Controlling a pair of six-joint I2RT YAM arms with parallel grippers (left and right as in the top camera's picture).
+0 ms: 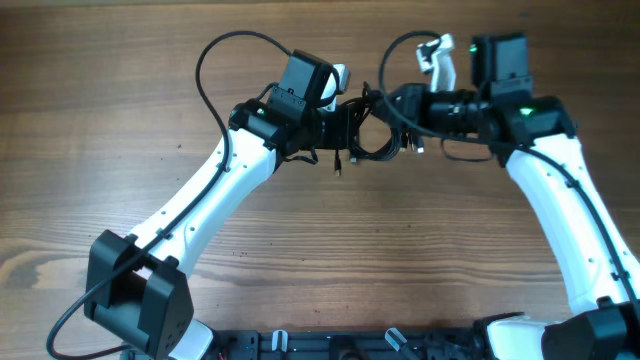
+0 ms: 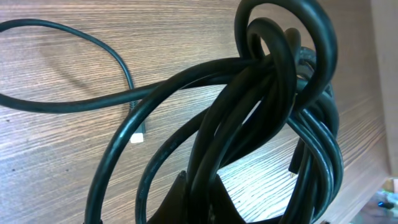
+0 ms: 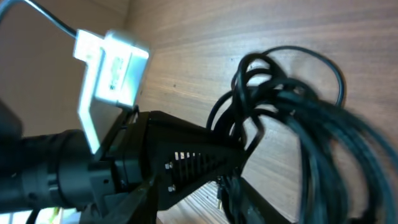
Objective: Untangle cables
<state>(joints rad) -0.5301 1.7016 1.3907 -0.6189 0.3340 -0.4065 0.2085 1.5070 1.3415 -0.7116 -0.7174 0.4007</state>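
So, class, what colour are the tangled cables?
The cables are black; clearest in the left wrist view.

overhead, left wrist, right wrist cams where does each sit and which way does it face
Overhead: above the wooden table, facing straight down; both white arms show, left gripper and right gripper meet at the bundle of thin black cables.
Left wrist: on the left arm, facing the bundle close up; only the tips of both black fingers show.
Right wrist: on the right arm, facing the bundle; a black finger shows.
Shared: all see the bundle and the tabletop.
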